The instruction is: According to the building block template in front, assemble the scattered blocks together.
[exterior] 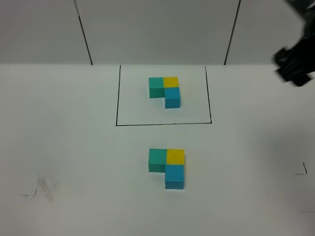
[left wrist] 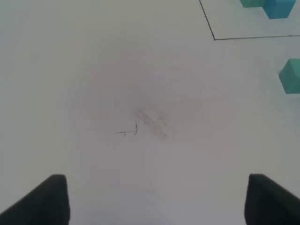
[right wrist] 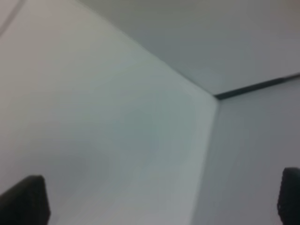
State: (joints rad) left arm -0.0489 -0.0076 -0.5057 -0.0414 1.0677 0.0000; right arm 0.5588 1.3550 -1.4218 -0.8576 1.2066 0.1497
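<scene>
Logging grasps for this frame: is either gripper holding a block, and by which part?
Nothing is held: left gripper and right gripper are both open and empty.

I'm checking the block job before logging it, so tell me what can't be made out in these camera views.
- Right arm: overhead view, cut off by the frame edge, gripper blurred.
- Scattered blocks: left wrist view, only a teal-green corner inside the frame.
- Building block template: left wrist view, mostly cropped.
- Right wrist view: blurred, no blocks.

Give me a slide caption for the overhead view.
Loose blocks assembled into the same L as the framed template; right arm pulled back at the edge.
</scene>
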